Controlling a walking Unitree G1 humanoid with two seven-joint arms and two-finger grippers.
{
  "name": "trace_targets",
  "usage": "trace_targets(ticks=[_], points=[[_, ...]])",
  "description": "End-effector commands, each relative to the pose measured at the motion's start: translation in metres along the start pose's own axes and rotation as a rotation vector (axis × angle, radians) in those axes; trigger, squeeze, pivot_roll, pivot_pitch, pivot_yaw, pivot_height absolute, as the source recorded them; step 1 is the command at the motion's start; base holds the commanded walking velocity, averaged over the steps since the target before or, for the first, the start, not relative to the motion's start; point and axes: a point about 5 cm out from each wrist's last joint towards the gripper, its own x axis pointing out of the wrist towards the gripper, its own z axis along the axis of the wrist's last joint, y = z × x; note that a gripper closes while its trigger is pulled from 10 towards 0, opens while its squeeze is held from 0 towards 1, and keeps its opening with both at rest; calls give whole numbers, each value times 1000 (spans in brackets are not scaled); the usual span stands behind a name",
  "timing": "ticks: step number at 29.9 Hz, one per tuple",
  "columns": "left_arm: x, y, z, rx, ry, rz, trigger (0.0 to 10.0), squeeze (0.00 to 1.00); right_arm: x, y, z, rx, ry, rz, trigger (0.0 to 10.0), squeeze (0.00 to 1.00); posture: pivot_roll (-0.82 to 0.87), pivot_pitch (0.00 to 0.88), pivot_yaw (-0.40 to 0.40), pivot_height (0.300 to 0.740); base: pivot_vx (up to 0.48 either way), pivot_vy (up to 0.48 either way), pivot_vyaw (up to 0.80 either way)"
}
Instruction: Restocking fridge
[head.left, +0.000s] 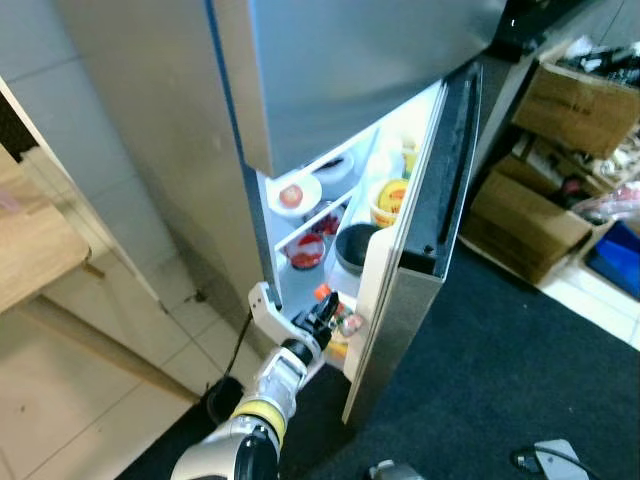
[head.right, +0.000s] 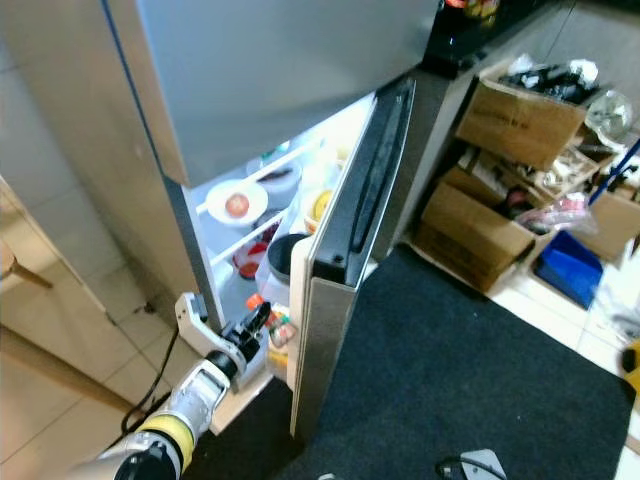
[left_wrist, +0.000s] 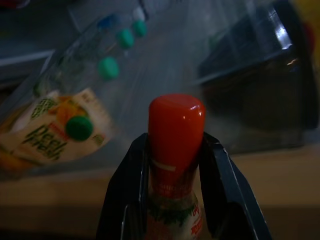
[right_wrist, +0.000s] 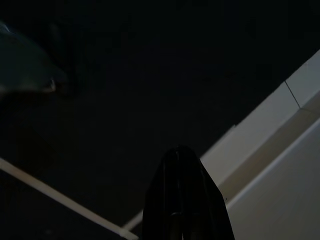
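My left gripper (left_wrist: 175, 146) is shut on a small bottle (left_wrist: 176, 131) with a red-orange cap and a printed label. In the eye views the left gripper (head.left: 325, 312) holds that bottle (head.left: 322, 293) at the bottom of the open fridge (head.left: 330, 230), just inside the door (head.left: 400, 300). Ahead of the bottle in the left wrist view lie a juice pouch (left_wrist: 55, 132) with a green cap and bottles with green caps (left_wrist: 107, 67). My right gripper (right_wrist: 181, 160) hangs idle in the dark, its fingers together.
The lit shelves hold a white plate with a red item (head.left: 293, 194), a red bowl (head.left: 306, 250), a dark bowl (head.left: 357, 247) and yellow tubs (head.left: 390, 197). Cardboard boxes (head.left: 525, 225) stand to the right beyond a dark mat (head.left: 500, 370). A wooden table (head.left: 30, 240) is at left.
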Motion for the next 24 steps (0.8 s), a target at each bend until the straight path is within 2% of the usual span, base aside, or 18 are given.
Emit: trace_targets(ticks=[1, 5, 12, 13, 16, 17, 18, 19, 20, 24], points=[[-1, 0, -6, 21, 27, 5, 10000, 0, -2, 4, -16, 17, 45, 8, 10000, 0, -87, 76, -8, 740, 0, 0, -800], [3, -6, -8, 131, 64, -34, 10000, 0, -3, 10, -26, 25, 73, 18, 10000, 0, -81, 79, 0, 740, 0, 0, -800], [3, -11, -16, 160, 107, -82, 10000, 0, -3, 13, -30, 26, 84, 22, 10000, 0, -75, 82, 9, 740, 0, 0, -800], [3, -16, -23, 165, 147, -130, 10000, 0, -3, 11, -29, 26, 79, 22, 10000, 0, -75, 82, 9, 740, 0, 0, -800], [4, -20, -30, 181, 181, -169, 10000, 0, -3, 10, -28, 25, 74, 21, 10000, 0, -75, 82, 9, 740, 0, 0, -800], [4, -27, -37, 199, 220, -232, 10000, 0, -3, 10, -27, 20, 71, 18, 10000, 0, -78, 80, 4, 740, 0, 0, -800], [4, -27, -37, 199, 220, -232, 10000, 0, -3, 10, -27, 20, 71, 18, 10000, 0, -78, 80, 4, 740, 0, 0, -800], [3, -43, -56, 249, 325, -387, 10000, 0, -3, 9, -23, 17, 50, 12, 10000, 0, -78, 79, 3, 740, 0, -469, 0], [2, -49, -66, 279, 373, -438, 10000, 0, -2, 9, -21, 22, 44, 11, 10000, 0, -78, 79, 3, 740, 0, -469, 0], [2, -56, -77, 317, 426, -473, 10000, 0, -2, 9, -20, 29, 39, 13, 10000, 0, -78, 78, 8, 740, 0, -352, 0]])
